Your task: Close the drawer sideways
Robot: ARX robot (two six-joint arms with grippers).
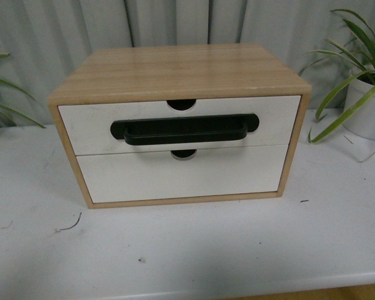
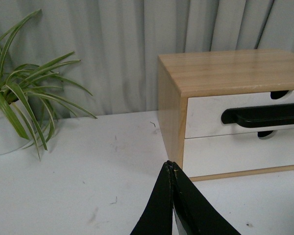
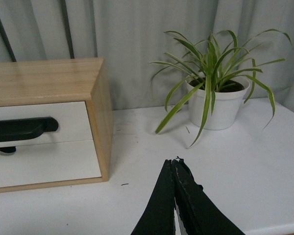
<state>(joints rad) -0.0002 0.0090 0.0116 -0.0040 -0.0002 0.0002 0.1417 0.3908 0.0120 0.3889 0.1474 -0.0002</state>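
Observation:
The drawer point(image 1: 175, 125) is the upper one in a light wood cabinet point(image 1: 175, 72) on the white table. Its white front carries a long black bar handle point(image 1: 184, 131) and a half-round notch at the top, and it sits flush in the cabinet. It also shows in the left wrist view point(image 2: 245, 115) and the right wrist view point(image 3: 36, 125). My left gripper point(image 2: 170, 165) is shut and empty, low over the table off the cabinet's left front corner. My right gripper point(image 3: 175, 160) is shut and empty, over the table to the right of the cabinet. Neither arm shows in the front view.
A plain white handle-less drawer front point(image 1: 178, 175) sits below. A potted spider plant in a white pot point(image 3: 215, 105) stands right of the cabinet, another point(image 2: 10, 127) left of it. A grey curtain hangs behind. The white table point(image 1: 187, 250) reaches its front edge close by.

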